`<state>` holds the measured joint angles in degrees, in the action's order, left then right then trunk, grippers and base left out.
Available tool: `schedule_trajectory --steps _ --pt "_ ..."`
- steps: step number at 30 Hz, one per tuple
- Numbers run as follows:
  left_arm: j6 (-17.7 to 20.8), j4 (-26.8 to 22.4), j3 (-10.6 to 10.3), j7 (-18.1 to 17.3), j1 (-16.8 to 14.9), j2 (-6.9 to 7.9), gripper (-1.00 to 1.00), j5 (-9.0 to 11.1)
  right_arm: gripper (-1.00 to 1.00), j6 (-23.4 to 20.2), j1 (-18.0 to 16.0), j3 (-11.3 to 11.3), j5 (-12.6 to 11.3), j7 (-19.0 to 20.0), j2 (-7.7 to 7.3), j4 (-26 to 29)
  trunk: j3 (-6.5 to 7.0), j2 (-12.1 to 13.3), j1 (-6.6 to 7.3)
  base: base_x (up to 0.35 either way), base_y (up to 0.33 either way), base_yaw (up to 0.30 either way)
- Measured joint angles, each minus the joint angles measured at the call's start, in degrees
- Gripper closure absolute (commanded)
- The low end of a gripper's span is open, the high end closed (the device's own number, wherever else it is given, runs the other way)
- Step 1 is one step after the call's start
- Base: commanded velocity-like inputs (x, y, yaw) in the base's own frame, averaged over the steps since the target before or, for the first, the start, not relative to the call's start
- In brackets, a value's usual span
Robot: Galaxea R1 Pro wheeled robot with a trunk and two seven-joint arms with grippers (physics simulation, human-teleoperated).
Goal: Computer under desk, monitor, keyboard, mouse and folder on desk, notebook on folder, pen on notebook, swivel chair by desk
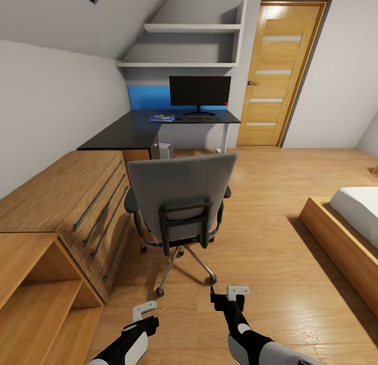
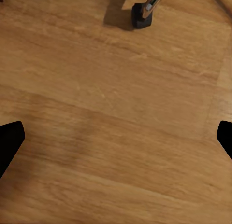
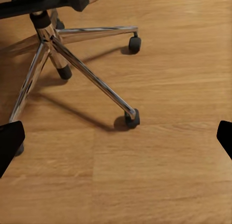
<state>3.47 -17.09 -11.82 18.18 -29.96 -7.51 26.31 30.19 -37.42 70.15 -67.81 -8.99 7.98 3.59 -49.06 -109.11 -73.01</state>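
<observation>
Along the left wall stand light wooden cabinets [image 1: 63,207] with long bar handles, and beyond them the glossy black surface [image 1: 121,134] runs into the far corner. Near its front edge lies the blue folder [image 1: 161,118] with something small and dark on it, perhaps the notebook, though it is too small to tell. Just beside it sits the mouse [image 1: 179,117], then the keyboard [image 1: 202,119], touching the foot of the monitor [image 1: 200,90], which stands upright at the back edge. Under the surface the computer [image 1: 164,150] shows partly behind the chair. The swivel chair [image 1: 181,197] stands on the wooden floor [image 1: 273,239], well apart from the surface, its back toward the camera. Low in the head view, the left gripper [image 1: 144,310] hangs over bare floor, jaws spread wide and empty, with one castor showing ahead of it. The right gripper [image 1: 237,291] is likewise wide and empty, near the chrome star base. Further right are a wooden door [image 1: 278,71] and a bed [image 1: 352,218].
</observation>
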Motion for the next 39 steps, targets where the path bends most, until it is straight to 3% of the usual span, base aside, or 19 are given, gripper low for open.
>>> schedule_trajectory --steps 37,38,39 --pt "-0.2 0.0 0.1 0.0 0.0 0.03 -1.0 -0.1 -1.0 0.0 0.0 0.0 0.0 0.1 -0.33 -0.1 -6.64 -14.8 -8.13 0.0 0.0 0.0" --pt "-0.4 0.0 0.1 0.0 0.0 0.02 -1.0 -0.1 -1.0 0.0 0.0 0.0 0.0 0.1 -0.33 -0.1 -6.82 -15.2 -8.35 0.0 0.0 0.0" --pt "-3.1 -0.1 0.1 0.1 0.0 0.01 -1.0 -0.2 -1.0 0.0 0.0 0.1 0.0 0.0 -0.33 -0.1 -7.0 -15.6 -8.57 0.0 0.0 0.0"
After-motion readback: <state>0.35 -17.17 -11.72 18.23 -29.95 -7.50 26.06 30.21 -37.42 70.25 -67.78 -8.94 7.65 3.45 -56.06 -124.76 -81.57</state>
